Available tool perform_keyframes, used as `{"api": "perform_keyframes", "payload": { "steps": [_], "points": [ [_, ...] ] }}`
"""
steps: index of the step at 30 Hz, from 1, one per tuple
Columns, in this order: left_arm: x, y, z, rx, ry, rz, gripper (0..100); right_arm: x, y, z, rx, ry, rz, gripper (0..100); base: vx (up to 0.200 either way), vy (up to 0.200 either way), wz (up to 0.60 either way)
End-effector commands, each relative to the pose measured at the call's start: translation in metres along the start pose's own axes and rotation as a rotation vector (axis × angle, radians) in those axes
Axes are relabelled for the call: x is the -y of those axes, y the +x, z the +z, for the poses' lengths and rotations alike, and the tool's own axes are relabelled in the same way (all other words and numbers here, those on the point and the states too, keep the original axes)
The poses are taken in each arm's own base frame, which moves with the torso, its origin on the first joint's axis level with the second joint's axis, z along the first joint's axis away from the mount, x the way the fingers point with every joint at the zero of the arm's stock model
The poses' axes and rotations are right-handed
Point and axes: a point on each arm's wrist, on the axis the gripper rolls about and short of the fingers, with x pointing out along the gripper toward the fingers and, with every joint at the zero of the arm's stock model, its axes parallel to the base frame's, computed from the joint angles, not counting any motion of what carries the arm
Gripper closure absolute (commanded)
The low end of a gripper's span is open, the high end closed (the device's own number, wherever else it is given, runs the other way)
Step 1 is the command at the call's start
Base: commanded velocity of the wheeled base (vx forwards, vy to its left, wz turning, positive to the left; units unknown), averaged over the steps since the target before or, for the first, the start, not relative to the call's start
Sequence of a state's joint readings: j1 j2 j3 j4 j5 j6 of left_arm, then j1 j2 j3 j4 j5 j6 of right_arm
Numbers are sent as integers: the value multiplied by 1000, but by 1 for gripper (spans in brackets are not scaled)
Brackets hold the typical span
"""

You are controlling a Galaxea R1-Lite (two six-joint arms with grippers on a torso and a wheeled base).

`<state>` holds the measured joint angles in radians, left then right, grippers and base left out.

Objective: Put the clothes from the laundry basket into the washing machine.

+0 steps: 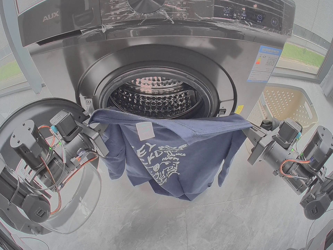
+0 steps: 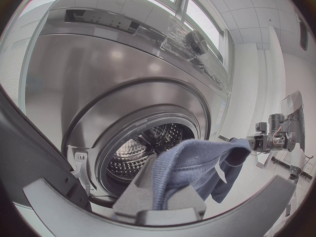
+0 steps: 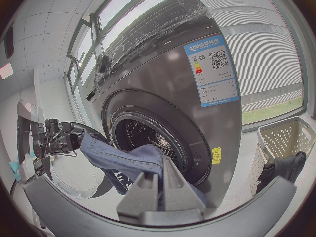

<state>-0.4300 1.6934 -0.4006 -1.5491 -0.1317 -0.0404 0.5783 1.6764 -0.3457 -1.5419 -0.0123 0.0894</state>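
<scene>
A navy T-shirt (image 1: 166,146) with white print hangs stretched across the front of the washing machine's open drum (image 1: 152,98). My left gripper (image 1: 94,125) is shut on the shirt's left shoulder. My right gripper (image 1: 250,131) is shut on its right shoulder. The left wrist view has the left gripper (image 2: 164,180) pinching the blue cloth (image 2: 197,162) near the drum opening (image 2: 144,148). Seen from the right wrist, the right gripper (image 3: 158,176) clamps the shirt (image 3: 125,158) beside the drum (image 3: 148,142). The body of the shirt dangles below the door opening.
The washer's round glass door (image 1: 78,195) stands swung open at the left, behind my left arm. A beige laundry basket (image 1: 289,103) stands to the right of the machine, with a dark garment (image 3: 286,167) draped over its rim. The grey floor (image 1: 194,219) lies below the shirt.
</scene>
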Motion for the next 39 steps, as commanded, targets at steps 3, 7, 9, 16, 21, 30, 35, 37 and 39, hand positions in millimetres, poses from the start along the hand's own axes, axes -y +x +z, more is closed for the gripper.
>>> {"api": "perform_keyframes", "payload": {
  "steps": [3, 7, 9, 16, 21, 30, 35, 37, 39],
  "points": [
    [1, -1, 6, 24, 2, -8, 100, -1, 1, 4, 19, 0, 3, 100, 0, 0, 0],
    [3, -1, 6, 22, -2, -14, 100, -2, 1, 9, 37, 1, 6, 100, 0, 0, 0],
    [4, -1, 4, 15, -2, -18, 100, -1, 0, 7, 29, 1, 6, 100, 0, 0, 0],
    [33, 7, -16, -50, -35, -122, 100, -2, -2, -24, -100, 12, 6, 100, 0, 0, 0],
    [46, 19, -24, -61, -48, -166, 100, -18, -1, -49, -203, 32, 59, 100, 0, 0, 0],
    [47, 32, -21, -23, -65, -174, 100, -42, -4, -89, -360, 35, 121, 0, 0, 0, 0],
    [48, 36, -15, 8, -64, -175, 100, -44, -29, -130, -582, 16, 123, 0, 0, 0, 0],
    [48, 37, -13, 14, -62, -175, 100, -44, -33, -140, -632, 7, 125, 0, 0, 0, 0],
    [48, 38, -10, 28, -60, -176, 100, -46, -35, -149, -671, 1, 131, 0, 0, 0, 0]
  ]
}}
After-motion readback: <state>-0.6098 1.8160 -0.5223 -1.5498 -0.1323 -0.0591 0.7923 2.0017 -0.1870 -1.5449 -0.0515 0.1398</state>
